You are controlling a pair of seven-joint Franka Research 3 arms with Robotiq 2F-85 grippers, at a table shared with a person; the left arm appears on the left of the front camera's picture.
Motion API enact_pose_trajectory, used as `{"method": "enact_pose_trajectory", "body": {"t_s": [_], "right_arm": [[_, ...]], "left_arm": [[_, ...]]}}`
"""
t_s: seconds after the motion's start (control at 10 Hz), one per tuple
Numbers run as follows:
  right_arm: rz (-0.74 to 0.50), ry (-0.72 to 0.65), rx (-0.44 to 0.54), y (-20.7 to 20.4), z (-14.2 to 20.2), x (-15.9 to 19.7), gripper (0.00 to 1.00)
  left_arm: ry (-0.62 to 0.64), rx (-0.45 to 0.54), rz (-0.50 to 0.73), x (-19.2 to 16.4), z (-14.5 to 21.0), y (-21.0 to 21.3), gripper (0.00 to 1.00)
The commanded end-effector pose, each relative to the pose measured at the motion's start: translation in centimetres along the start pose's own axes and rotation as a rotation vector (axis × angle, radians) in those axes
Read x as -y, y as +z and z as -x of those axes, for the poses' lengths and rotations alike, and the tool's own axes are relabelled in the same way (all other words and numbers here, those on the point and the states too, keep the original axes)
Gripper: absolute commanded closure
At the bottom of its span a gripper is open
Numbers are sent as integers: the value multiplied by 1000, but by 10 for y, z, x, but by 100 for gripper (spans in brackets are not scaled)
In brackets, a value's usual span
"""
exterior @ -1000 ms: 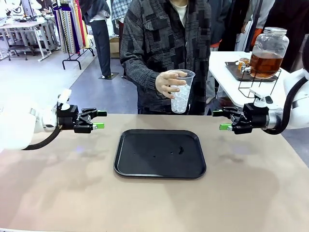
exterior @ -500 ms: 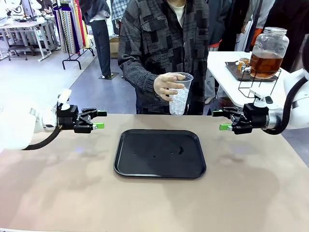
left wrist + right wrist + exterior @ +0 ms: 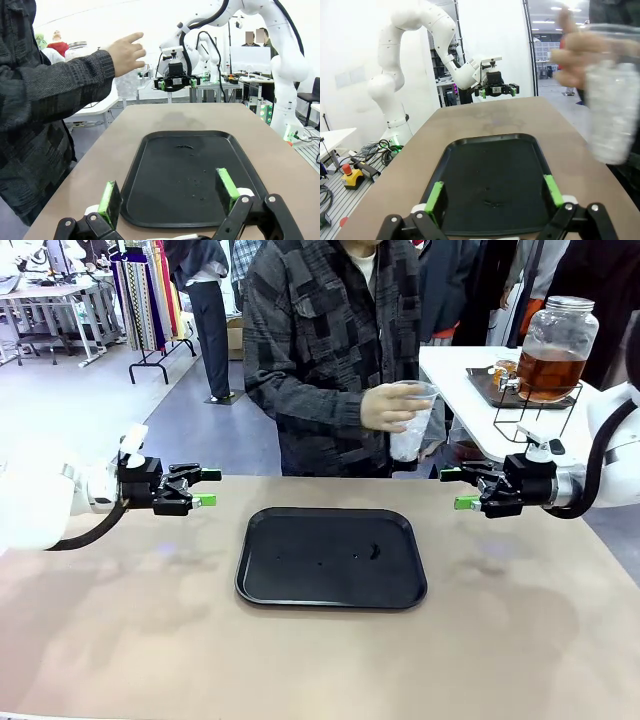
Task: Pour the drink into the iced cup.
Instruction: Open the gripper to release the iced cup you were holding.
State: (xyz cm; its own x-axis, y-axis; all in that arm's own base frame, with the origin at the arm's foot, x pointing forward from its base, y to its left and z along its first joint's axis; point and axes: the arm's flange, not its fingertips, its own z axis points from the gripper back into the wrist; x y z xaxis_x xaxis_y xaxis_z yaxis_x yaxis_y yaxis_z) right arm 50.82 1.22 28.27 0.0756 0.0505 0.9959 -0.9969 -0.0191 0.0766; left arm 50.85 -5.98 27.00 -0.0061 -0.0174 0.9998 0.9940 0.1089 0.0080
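Beyond table (image 3: pixel 120 640), iced cup (image 3: pixel 412 425) now nearer the drink (image 3: pixel 548 370).

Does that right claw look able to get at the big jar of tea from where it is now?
Probably not easily. The jar stands on a wire stand on a separate white table beyond the brown table's far edge, behind the open right claw, which points the other way, toward the black tray.

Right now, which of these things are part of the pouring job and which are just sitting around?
Part of the job:
clear plastic cup of ice in the person's hand
lidded glass dispenser jar of amber drink

Just sitting around:
black rectangular tray
black wire stand
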Motion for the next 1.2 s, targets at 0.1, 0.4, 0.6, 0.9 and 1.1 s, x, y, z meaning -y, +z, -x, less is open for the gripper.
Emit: {"method": "enact_pose_trajectory", "body": {"t_s": [0.1,0.4,0.6,0.9,1.1], "right_arm": [[-2,-1,-1,-1,-2,1,0],[-2,-1,-1,-1,-2,1,0],[-2,-1,-1,-1,-2,1,0],[-2,-1,-1,-1,-2,1,0],[-2,-1,-1,-1,-2,1,0]], "left_arm": [[-1,4,1,0,-1,0,0],[-1,4,1,0,-1,0,0],[-1,4,1,0,-1,0,0],[-1,4,1,0,-1,0,0],[-1,4,1,0,-1,0,0]]}}
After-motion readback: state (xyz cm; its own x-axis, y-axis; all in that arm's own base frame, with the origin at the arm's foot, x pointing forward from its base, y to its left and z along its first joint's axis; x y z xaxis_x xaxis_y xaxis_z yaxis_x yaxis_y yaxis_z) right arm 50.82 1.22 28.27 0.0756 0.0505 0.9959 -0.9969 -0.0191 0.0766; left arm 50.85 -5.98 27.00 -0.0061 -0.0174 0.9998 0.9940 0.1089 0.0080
